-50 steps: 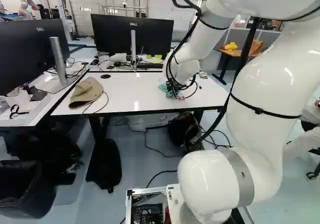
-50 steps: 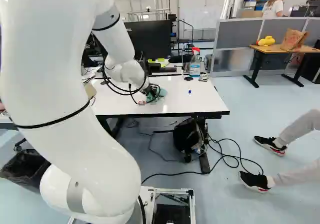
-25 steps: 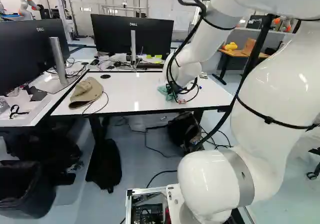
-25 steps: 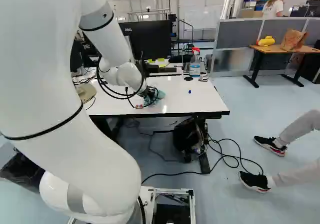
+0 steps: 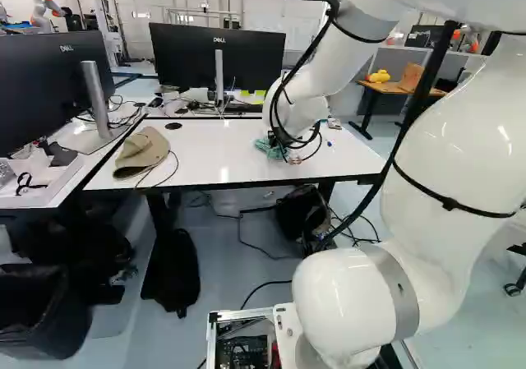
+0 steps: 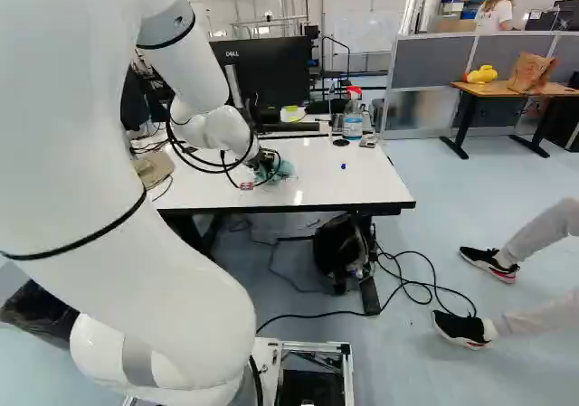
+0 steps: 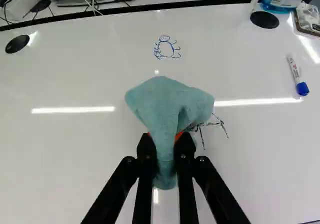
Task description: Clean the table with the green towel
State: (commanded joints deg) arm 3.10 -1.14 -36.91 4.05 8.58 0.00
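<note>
The towel [image 7: 167, 104] is in the gripper [image 6: 268, 164], pinched from two sides between its orange-padded fingers. Most of the cloth spreads ahead of the fingers over the white table [image 7: 75, 149], and a narrower fold runs back between them (whether it presses on the surface, I cannot tell). In the right base view it shows as a teal bunch at the end of the arm [image 6: 199, 130].

Just beside the towel, on the marker's side, are black strokes [image 7: 215, 124], thin and crossing, which I can't make out as letters. Ahead of the towel is a blue drawing [image 7: 165, 48], a rounded body with a small head and curly limbs (a doodle rather than writing). The marker [image 7: 296, 74] lies apart from the towel, its white barrel carrying small print and its end blue.

Farther off, near the table's far edge, are two black discs [image 7: 17, 44] [image 7: 264, 20]; by one of them stands the spray bottle [image 6: 353, 121], with a label and a red top. At the left of the left base view, a tan cap [image 5: 141, 153] lies on the table. Beyond, two monitors [image 5: 185, 57] [image 5: 49, 98] each bear a small pale logo on the dark face. Another robot [image 5: 43, 9] stands in the far background.
</note>
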